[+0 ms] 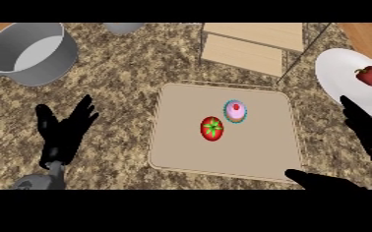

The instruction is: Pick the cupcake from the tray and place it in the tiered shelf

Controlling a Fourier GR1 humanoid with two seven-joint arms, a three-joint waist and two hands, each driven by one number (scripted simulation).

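Right hand [359, 128] spread at tray [181, 152] edge; cupcake [234, 111] mid-tray.

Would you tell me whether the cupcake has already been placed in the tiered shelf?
No, the cupcake sits on the tray beside the tomato, apart from the tiered shelf.

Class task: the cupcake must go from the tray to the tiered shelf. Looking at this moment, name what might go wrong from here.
1. The tomato lies close beside the cupcake on the tray; a robot hand could nudge or grab it instead.
2. The right robot hand sits between the tray and a white plate holding a red item; its swing might knock that plate.
3. The tiered shelf has thin posts and stacked boards; the cupcake could catch an edge.
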